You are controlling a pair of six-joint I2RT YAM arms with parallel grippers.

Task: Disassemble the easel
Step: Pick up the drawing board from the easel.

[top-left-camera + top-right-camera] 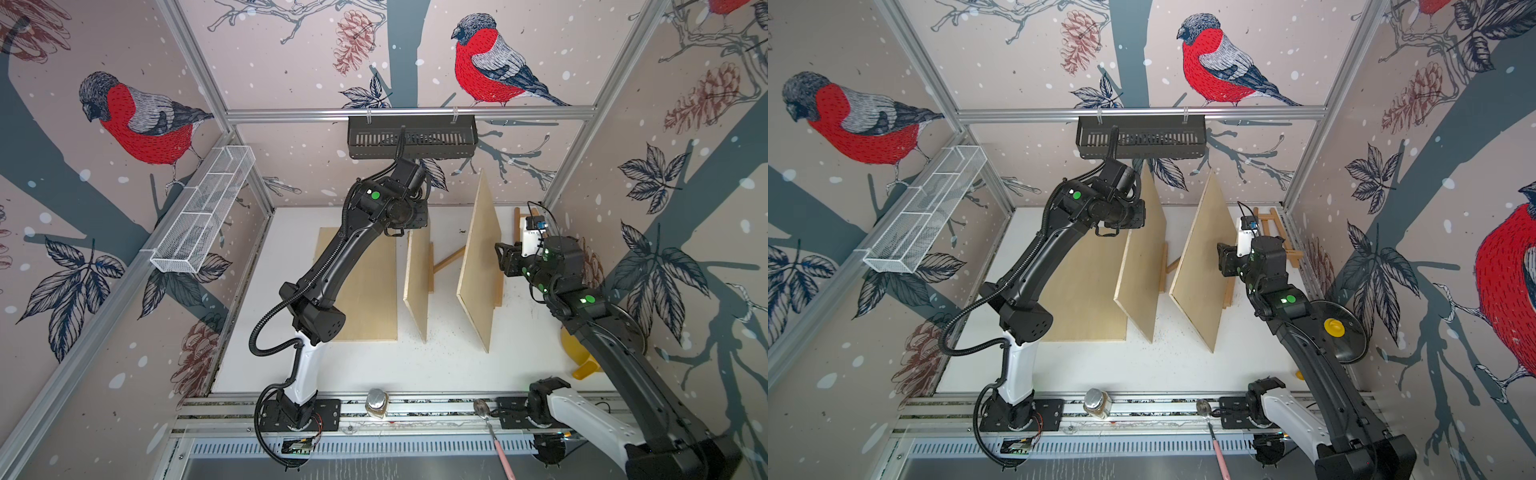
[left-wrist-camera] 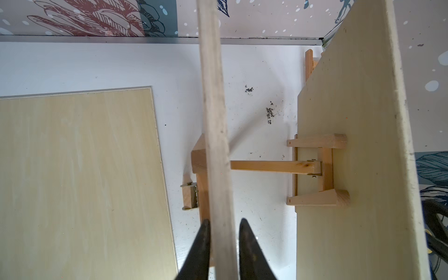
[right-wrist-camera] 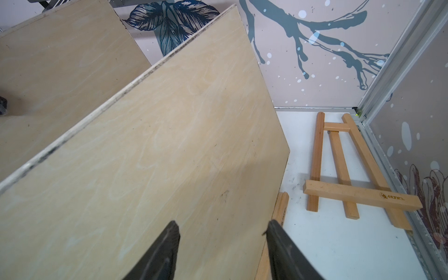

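Three boards point(image 1: 478, 266): one flat, two upright. Three easels point(image 3: 340, 169).

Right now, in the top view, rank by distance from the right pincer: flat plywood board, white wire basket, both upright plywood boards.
1. Right-hand upright plywood board, just beside the right pincer.
2. Middle upright plywood board, toward the centre.
3. Flat plywood board, lying further left.
4. White wire basket, up on the left wall.
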